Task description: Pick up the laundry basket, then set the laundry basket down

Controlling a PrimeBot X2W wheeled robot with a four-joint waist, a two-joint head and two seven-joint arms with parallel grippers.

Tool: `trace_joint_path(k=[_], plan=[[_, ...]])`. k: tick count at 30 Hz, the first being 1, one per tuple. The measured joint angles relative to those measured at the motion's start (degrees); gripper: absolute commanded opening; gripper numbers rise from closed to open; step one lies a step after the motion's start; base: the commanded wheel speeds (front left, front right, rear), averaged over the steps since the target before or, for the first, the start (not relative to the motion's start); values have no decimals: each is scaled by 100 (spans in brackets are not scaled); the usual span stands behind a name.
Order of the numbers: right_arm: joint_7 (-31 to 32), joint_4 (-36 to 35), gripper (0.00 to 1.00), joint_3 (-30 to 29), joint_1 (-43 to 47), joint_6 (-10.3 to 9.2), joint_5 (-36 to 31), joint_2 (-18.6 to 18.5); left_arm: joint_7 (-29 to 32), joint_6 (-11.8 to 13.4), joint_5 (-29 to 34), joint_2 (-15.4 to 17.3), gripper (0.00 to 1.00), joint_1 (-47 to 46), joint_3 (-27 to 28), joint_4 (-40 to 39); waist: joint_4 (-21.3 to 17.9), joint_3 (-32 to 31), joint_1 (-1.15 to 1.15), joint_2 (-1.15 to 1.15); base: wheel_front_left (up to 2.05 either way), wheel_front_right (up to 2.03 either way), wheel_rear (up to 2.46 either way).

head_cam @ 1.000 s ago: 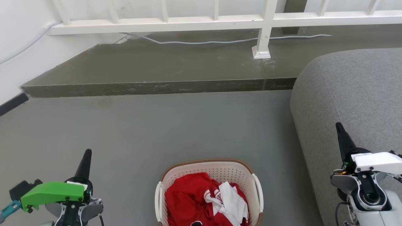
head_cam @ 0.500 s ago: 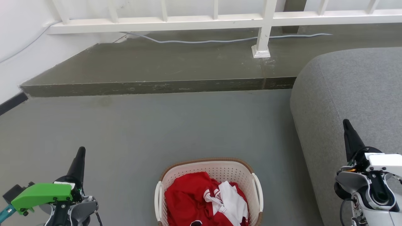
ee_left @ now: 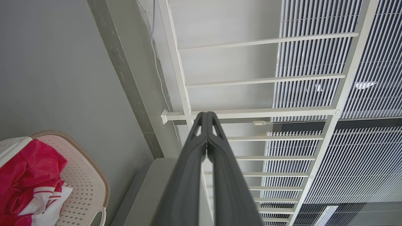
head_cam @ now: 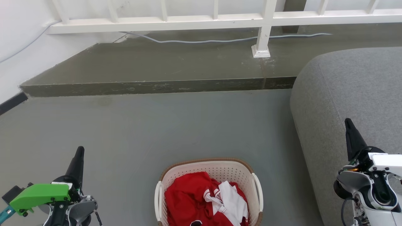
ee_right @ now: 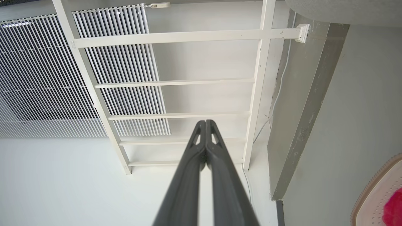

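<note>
We've got the laundry basket [head_cam: 216,172] sitting on the grey floor [head_cam: 157,125], low in the middle of the head view, with nothing touching it. It has a brown woven-look rim, cream holey walls and a white loop handle on each side. Inside there's a crumpled red garment [head_cam: 185,197] with a white cloth [head_cam: 230,201] bunched on it toward the basket's right side.

Our left gripper [head_cam: 80,150] hangs off to the basket's left, well apart from it. In the left wrist view we see its fingers pressed together tip to tip, nothing between them, and the basket in the lower left corner.

Our right gripper [head_cam: 348,125] is off to the basket's right, also well apart, in front of a big grey cushion [head_cam: 345,88] that sits near the basket on that side. Those fingers are together too, and empty.

Beyond the basket the floor runs up to a low dark step [head_cam: 157,84]. Past that we can see a white railing [head_cam: 188,23] with a pale cable [head_cam: 204,41] trailing along its foot.
</note>
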Motion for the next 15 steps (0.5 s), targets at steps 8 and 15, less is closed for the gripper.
trace_joint_path(k=[8,15], plan=[[0,-3,0,0,1,0,1,0,0,0,0,-1,0,0,0,-2,0,0,0,0,0,0,0],[0,-5,0,1,2,0,2,0,0,-1,0,-1,0,0,0,-5,0,0,0,0,0,0,0]])
